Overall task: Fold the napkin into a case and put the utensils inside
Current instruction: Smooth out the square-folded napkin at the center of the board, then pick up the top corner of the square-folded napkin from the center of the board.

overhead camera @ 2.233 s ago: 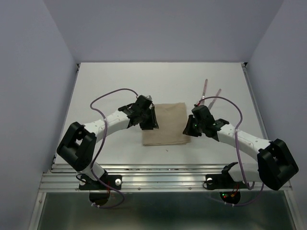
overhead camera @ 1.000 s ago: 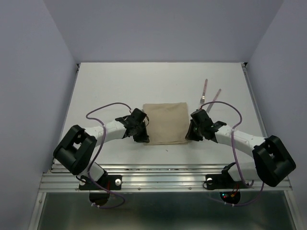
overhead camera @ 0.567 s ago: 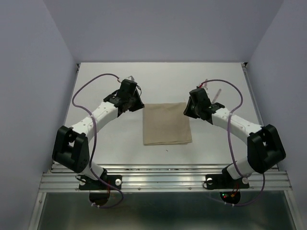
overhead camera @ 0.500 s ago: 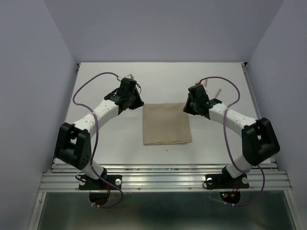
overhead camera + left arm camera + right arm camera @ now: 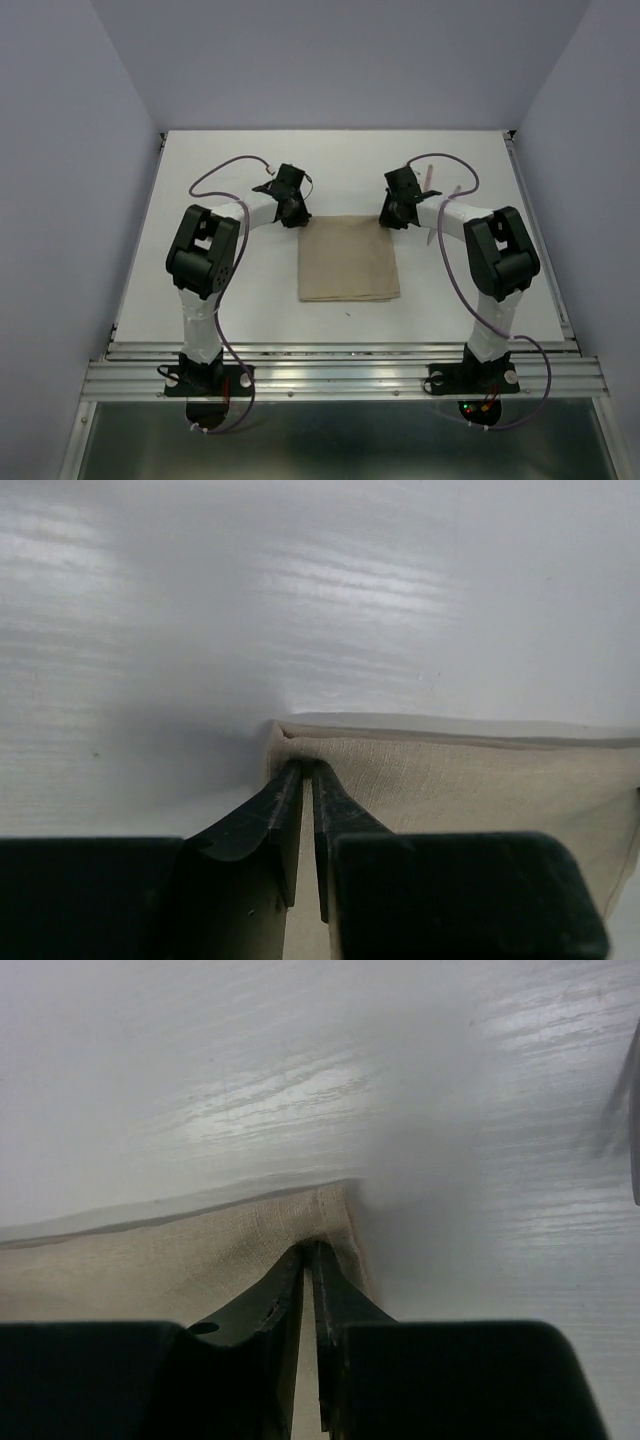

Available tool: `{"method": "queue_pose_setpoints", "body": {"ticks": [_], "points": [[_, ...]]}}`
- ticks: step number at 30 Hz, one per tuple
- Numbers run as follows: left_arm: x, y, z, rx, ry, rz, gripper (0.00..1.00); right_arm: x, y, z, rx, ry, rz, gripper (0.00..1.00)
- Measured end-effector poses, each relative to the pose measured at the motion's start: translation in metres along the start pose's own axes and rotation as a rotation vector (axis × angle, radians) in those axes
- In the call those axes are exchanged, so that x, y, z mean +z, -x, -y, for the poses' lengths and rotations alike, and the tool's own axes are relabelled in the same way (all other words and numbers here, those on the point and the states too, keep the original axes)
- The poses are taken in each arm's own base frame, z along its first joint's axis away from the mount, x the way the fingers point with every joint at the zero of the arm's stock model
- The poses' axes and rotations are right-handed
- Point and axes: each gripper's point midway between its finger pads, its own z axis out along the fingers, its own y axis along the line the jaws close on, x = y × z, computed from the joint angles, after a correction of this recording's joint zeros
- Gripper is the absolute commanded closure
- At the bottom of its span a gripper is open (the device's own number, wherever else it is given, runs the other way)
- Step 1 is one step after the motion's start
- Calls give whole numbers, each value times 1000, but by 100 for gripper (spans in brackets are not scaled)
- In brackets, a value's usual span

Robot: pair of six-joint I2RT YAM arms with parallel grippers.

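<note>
Top external view: your left gripper (image 5: 294,214) and right gripper (image 5: 391,214) pinch far corners of the part-folded napkin (image 5: 348,262); utensils (image 5: 429,177) not yet inside.

The white table (image 5: 200,290) carries the folded tan napkin (image 5: 347,258) and utensils (image 5: 429,176).

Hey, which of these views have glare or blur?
Top external: evenly lit and sharp. Left wrist: glare streaks on the table, napkin corner fairly crisp. Right wrist: hazy, glare on the table, right edge blurred.
</note>
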Motion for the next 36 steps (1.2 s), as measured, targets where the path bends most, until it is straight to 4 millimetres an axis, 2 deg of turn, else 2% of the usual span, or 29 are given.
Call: {"method": "queue_pose_setpoints", "body": {"ticks": [2,7,9,12,14,16,19,24,29,33,36], "points": [[4,7,6,1,-12,9,82,8,-5,3,-2,-10,-9,86],[10,13,9,5,-16,13,82,2,-3,5,-12,-7,8,85],[7,12,7,7,-7,14,81,-10,-4,10,-17,-8,15,84],[-8,9,2,12,2,11,80,-48,7,13,-17,17,78,83],[-24,10,2,15,-7,19,78,-75,10,15,-13,50,121,79],[-51,14,4,17,-32,49,76,-96,6,20,-11,68,140,76],[-87,20,4,14,-61,105,71,-110,-16,36,-11,58,115,74],[-132,24,-7,10,-53,187,66,-121,-83,60,5,46,-37,69],[-145,20,-20,6,-16,201,65,-128,-123,59,23,74,-137,69],[-142,11,-29,4,9,186,65,-125,-150,57,35,86,-214,68],[-138,2,-35,5,26,162,65,-122,-162,59,42,83,-257,68]]}}
